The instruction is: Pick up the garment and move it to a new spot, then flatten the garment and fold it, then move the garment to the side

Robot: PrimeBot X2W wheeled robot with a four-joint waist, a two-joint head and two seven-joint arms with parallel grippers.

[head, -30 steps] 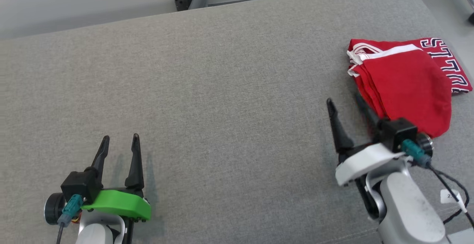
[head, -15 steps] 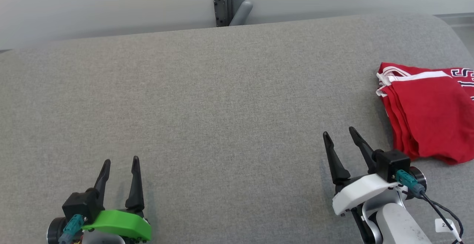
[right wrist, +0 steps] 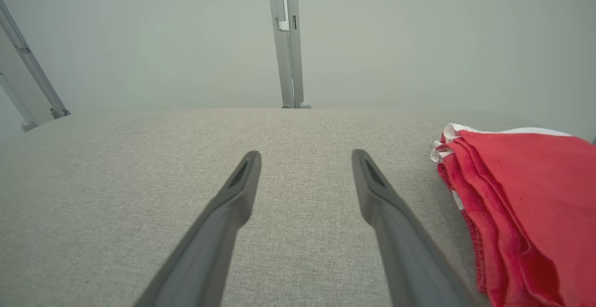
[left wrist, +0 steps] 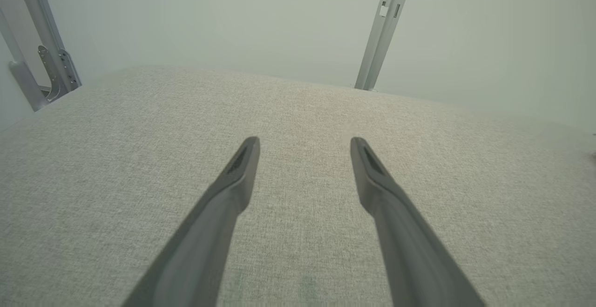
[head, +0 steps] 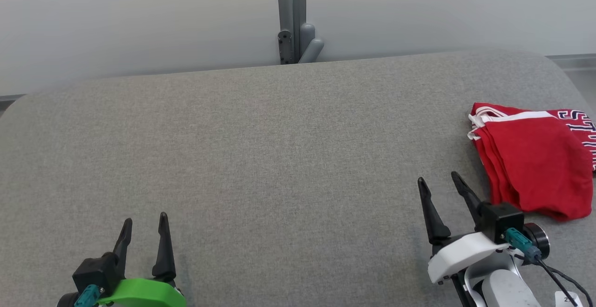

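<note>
left tool (head: 144, 221) spread empty, right tool (head: 438, 179) likewise

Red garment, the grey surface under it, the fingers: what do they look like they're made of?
Red garment: soft matte knit, likely cotton jersey; limp stacked folds, white trim.
Grey surface: woven textile cover, matte; flecked weave visible, rounded edge hints at padding.
Fingers: dark matte, probably moulded plastic; smooth with recessed slots, coated metal not ruled out.

A grey fabric surface (head: 260, 158) spreads wide. Behind it, a grey metal post (head: 291, 9) rises against a pale wall (head: 116, 18).
</note>
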